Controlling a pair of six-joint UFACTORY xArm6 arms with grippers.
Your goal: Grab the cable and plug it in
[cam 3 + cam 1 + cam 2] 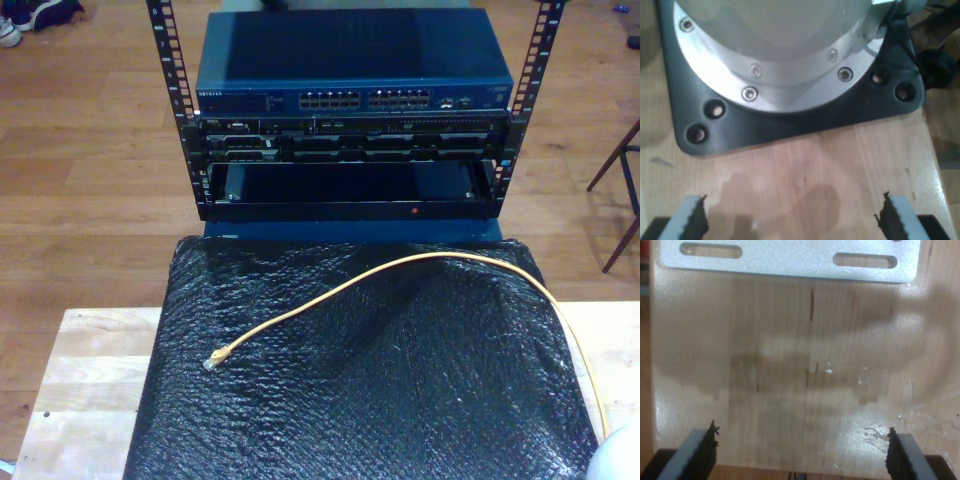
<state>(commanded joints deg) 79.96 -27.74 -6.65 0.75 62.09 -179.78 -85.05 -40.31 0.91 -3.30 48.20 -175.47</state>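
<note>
The cable (400, 268) lay loose on a sheet of black bubble wrap (380, 400) spread over the wooden table (80, 380), running from the exterior view's right edge in a long arc up toward the rack and back down, its clear connector (212, 362) resting toward the exterior view's left side of the wrap, well apart from the blue network switch (350, 62) mounted in the rack (180, 110) beyond. My first pincer (792, 215) stood wide open over bare wood with nothing between its ridged pads, just in front of a black base plate (805, 117) carrying a round metal flange (775, 75). My second pincer (802, 455) was likewise spread wide and empty above bare wood, a slotted metal plate (790, 260) lying ahead of it. I judged the cable to be light, thin and limp, likely to slip and flop, and the connector's small plastic clip fragile; the best hold seemed a short way behind the connector, on the jacket, so the plug stayed free and pointed for the switch's ports (365, 100).
</note>
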